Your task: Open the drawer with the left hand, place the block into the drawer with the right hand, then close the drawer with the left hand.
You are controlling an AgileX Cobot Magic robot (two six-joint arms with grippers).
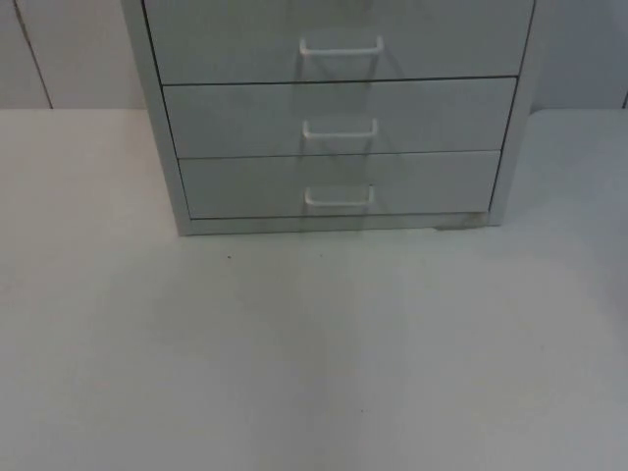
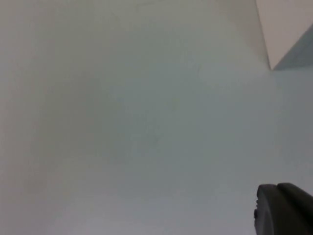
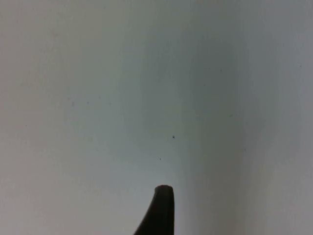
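Note:
A grey drawer cabinet [image 1: 339, 118] stands at the back of the white table [image 1: 314, 353], in the top view. Three of its drawers are in view, stacked and all shut flush. Each has a white bar handle: upper [image 1: 340, 47], middle [image 1: 340, 130], lowest [image 1: 339, 197]. My left gripper [image 2: 286, 208] hangs over bare table, a black part of it dark against the surface. My right gripper [image 3: 159, 210] also hangs over bare table, with nothing near it.
In the left wrist view, a pale angular corner [image 2: 288, 24] with a grey shaded side juts in some way ahead of the left gripper; I cannot tell what it belongs to. Open table spreads in front of the cabinet. The grey partition wall [image 1: 69, 49] rises behind.

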